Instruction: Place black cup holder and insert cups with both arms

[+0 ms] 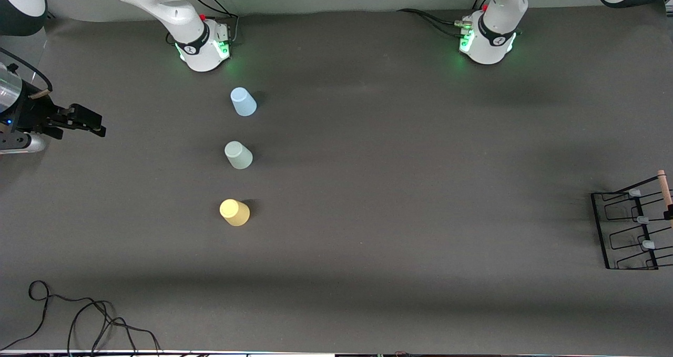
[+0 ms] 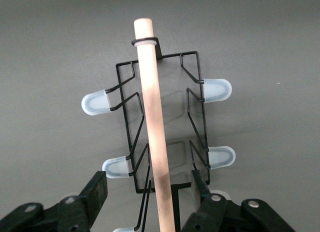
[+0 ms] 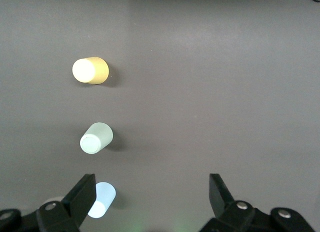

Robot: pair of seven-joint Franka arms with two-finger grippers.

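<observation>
Under the left gripper: the black cup holder stands at the left arm's end of the table
Left gripper state: fingers partly spread, one on each side of the wooden rod, gaps showing on both sides; nothing gripped
Prongs: pale tips stick out to both sides of the rod
Right gripper: up over the right arm's end of the table, fingers spread wide, holding nothing; this arm waits
Cups: light blue cup, grey-green cup and yellow cup stand upside down in a row, apart from each other, well apart from both grippers
Row order: blue farthest from the front camera, yellow nearest
</observation>
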